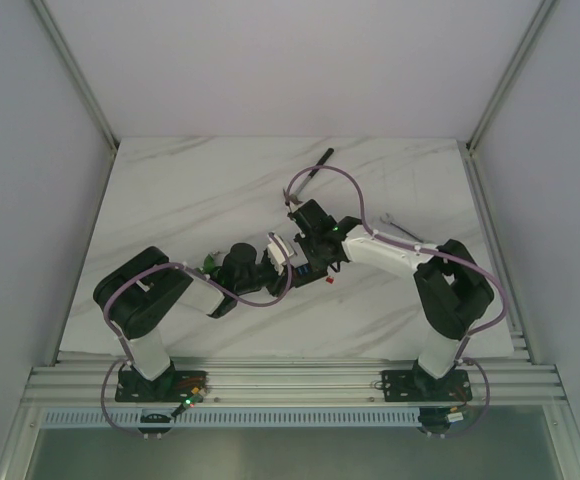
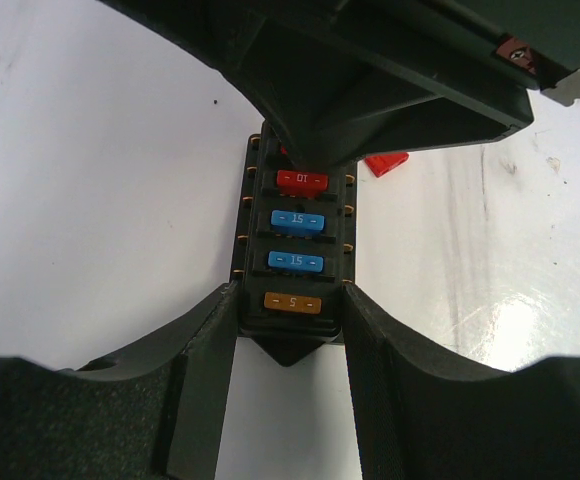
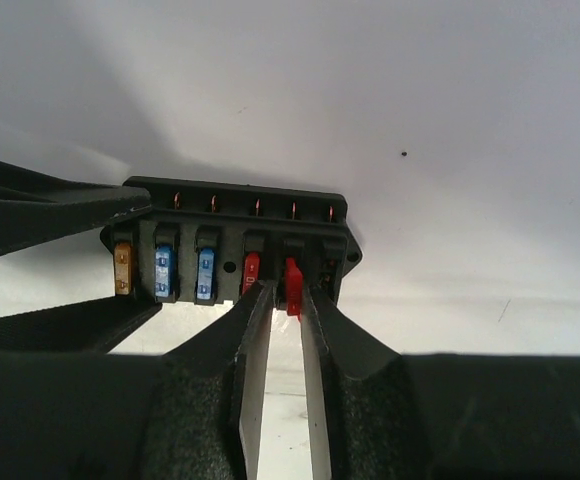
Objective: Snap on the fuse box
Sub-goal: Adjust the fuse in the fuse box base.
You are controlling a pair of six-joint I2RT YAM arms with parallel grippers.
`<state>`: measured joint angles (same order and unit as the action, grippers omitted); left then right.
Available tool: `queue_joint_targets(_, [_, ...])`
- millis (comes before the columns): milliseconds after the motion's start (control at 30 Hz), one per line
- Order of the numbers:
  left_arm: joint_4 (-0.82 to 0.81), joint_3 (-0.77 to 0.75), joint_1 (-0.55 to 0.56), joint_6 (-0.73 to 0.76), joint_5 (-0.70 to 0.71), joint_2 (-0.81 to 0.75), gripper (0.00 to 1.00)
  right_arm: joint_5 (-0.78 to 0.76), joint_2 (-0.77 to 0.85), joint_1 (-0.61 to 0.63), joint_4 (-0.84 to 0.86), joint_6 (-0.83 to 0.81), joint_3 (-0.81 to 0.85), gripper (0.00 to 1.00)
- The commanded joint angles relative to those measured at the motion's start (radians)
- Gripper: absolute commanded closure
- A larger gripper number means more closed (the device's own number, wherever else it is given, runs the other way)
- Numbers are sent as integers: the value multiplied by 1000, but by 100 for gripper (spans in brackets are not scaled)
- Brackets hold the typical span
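The fuse box (image 2: 295,240) is a black block lying on the white table, with red, two blue and orange fuses in its face. My left gripper (image 2: 290,340) is shut on its near end, one finger on each side. In the right wrist view the fuse box (image 3: 225,250) shows the same row of fuses. My right gripper (image 3: 288,300) is nearly closed on a red fuse (image 3: 292,283) that stands out of a slot near the box's right end. In the top view both grippers, left (image 1: 278,252) and right (image 1: 310,245), meet at the box mid-table.
A loose red fuse (image 1: 328,281) lies just right of the box and also shows in the left wrist view (image 2: 385,162). A hammer (image 1: 310,175) lies behind the grippers. A wrench (image 1: 400,228) lies at the right. A small green part (image 1: 210,265) sits by the left arm.
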<state>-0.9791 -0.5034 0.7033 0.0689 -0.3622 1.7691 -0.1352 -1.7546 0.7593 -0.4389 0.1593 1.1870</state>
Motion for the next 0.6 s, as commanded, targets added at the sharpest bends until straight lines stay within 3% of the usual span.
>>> queue_joint_targets(0, [65,-8,-1,-1,-1,25,46,36,28,12,-12,25,34,75])
queue_joint_targets(133, [66,-10,-1,-1,-2,26,46,30,32,11,-11,26,35,78])
queue_joint_targets(367, [69,-8,-1,0,-3,24,46,28,15,5,-12,30,31,92])
queue_joint_targets(567, [71,-9,-2,1,-4,24,47,23,-2,-12,-25,37,24,95])
